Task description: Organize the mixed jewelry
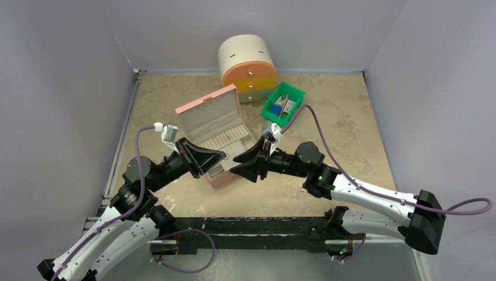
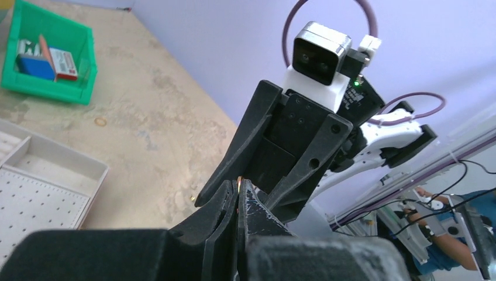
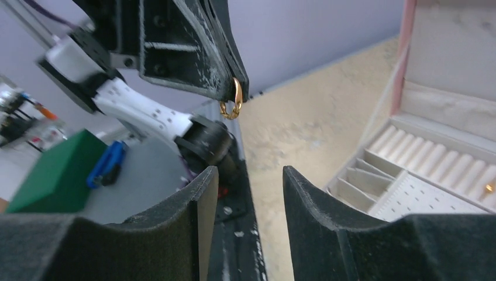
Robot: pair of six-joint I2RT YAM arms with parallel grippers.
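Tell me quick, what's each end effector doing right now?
Left end effector: closed on a gold ring.
Right end effector: open, empty.

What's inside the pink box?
The pink box holds cream ring rolls with one gold ring, little compartments and a dotted panel. From above, the left pincer, pinching a gold ring, and the right pincer cover its front, so that part is unseen.

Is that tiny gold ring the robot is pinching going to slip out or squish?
Probably no squishing: the gold ring looks like hard, shiny metal. It might slip, since the left gripper pinches only its top edge, leaving most of it dangling. If dropped, it would likely roll.
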